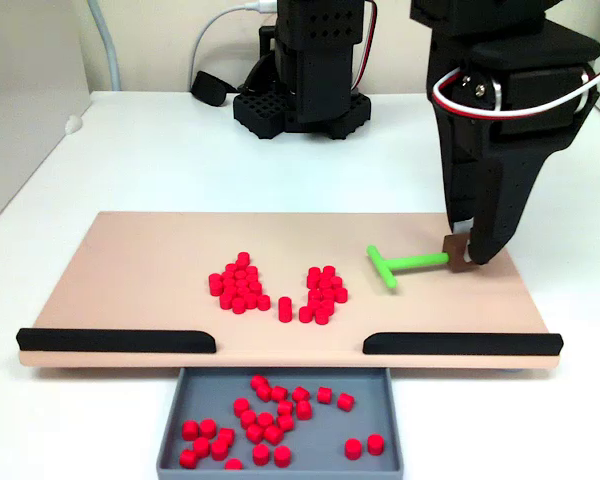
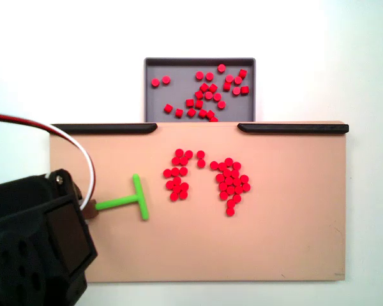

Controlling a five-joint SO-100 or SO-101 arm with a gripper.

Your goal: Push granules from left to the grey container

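Note:
Red granules lie in two loose clusters on the beige board: one cluster (image 1: 238, 284) (image 2: 230, 180) and another (image 1: 322, 294) (image 2: 177, 174). More granules (image 1: 265, 420) (image 2: 207, 89) sit inside the grey container (image 1: 395, 420) (image 2: 152, 95), which stands against the gap between the board's two black strips. My black gripper (image 1: 462, 255) (image 2: 89, 210) is shut on the brown end block of a green T-shaped stick (image 1: 405, 263) (image 2: 124, 201). The stick's crossbar lies on the board, a short gap away from the nearest cluster.
The beige board (image 1: 140, 270) (image 2: 293, 229) carries black strips (image 1: 115, 340) (image 1: 460, 343) along its container-side edge. The arm's black base (image 1: 300, 100) and cables stand behind the board on the white table. A grey wall panel is at the left in a fixed view (image 1: 20, 90).

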